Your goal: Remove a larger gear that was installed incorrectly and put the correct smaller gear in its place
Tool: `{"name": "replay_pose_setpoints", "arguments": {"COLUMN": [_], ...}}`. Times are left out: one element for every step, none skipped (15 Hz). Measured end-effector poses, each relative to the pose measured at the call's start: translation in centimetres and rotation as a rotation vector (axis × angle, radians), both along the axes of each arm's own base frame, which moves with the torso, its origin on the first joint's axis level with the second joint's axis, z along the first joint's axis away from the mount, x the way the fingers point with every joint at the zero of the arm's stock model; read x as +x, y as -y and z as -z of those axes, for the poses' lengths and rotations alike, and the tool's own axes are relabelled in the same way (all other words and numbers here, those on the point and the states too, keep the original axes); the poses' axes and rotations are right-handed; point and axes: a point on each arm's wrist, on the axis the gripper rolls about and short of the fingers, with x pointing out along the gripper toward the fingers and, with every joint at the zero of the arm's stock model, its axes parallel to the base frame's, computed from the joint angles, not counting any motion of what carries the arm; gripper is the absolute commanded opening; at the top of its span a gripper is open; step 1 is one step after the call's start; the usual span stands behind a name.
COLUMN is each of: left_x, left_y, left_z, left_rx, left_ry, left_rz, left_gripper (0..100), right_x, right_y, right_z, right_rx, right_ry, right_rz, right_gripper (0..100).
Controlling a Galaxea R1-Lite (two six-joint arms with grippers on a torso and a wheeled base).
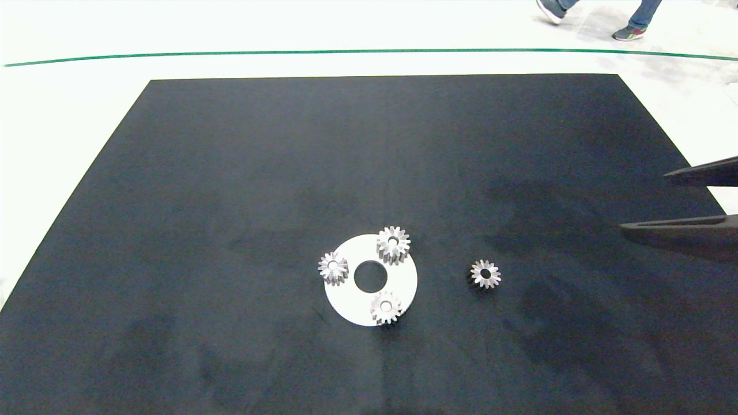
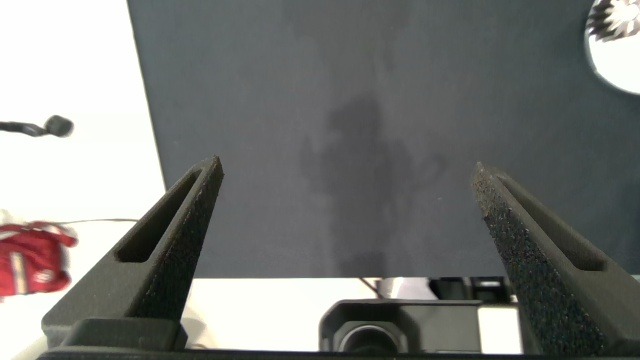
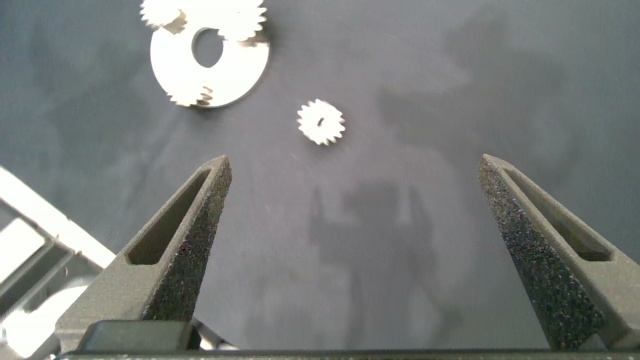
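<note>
At the tabletop's (image 1: 230,144) three-o'clock edge the right end effector (image 1: 669,202) hovers with fingers spread wide, holding nothing — the left end effector (image 2: 345,200), equally wide, is out of the head view. The smaller gear (image 1: 485,273) lies loose at its eight o'clock. Beyond, the larger gear (image 1: 393,244) sits at one o'clock on the white disc (image 1: 346,300) — likely heavy, rigid, slick; grip across the teeth.

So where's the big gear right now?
In the head view the larger gear sits on the white disc, at its far edge, left of the loose smaller gear lying on the black mat.
</note>
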Motion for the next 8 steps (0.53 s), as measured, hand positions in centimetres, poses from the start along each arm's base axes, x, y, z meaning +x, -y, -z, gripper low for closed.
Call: {"name": "replay_pose_setpoints", "arguments": {"left_x": [-0.5,-0.9,-1.3,-1.4,-1.4,-1.5,-1.6,-1.7], "left_y": [0.0,0.0,0.0,0.0,0.0,0.0,0.0,0.0], "left_z": [0.0,-0.1,-0.1,0.0,0.1,0.2,0.2,0.2], "left_rx": [0.014,0.022,0.024,0.025,0.025,0.026,0.026,0.026], "left_ry": [0.011,0.022,0.03,0.032,0.033,0.035,0.037,0.039], "left_rz": [-0.013,-0.018,-0.017,-0.016,-0.016,-0.017,-0.017,-0.017], "left_gripper": [100,100,100,100,100,100,100,100], "right_x": [1.4,2.9,4.2,5.6,6.7,7.7,8.7,9.5], "right_y": [-1.2,-2.5,-3.7,-5.0,-6.2,-7.3,-8.5,-9.6], "right_z": [0.1,0.4,0.8,1.3,1.9,2.4,3.0,3.4], "right_rx": [-0.043,-0.084,-0.118,-0.151,-0.178,-0.202,-0.23,-0.258], "right_ry": [-0.024,-0.052,-0.076,-0.096,-0.113,-0.124,-0.133,-0.135], "right_rz": [-0.029,-0.05,-0.061,-0.065,-0.07,-0.076,-0.081,-0.085], "right_gripper": [100,100,100,100,100,100,100,100]}}
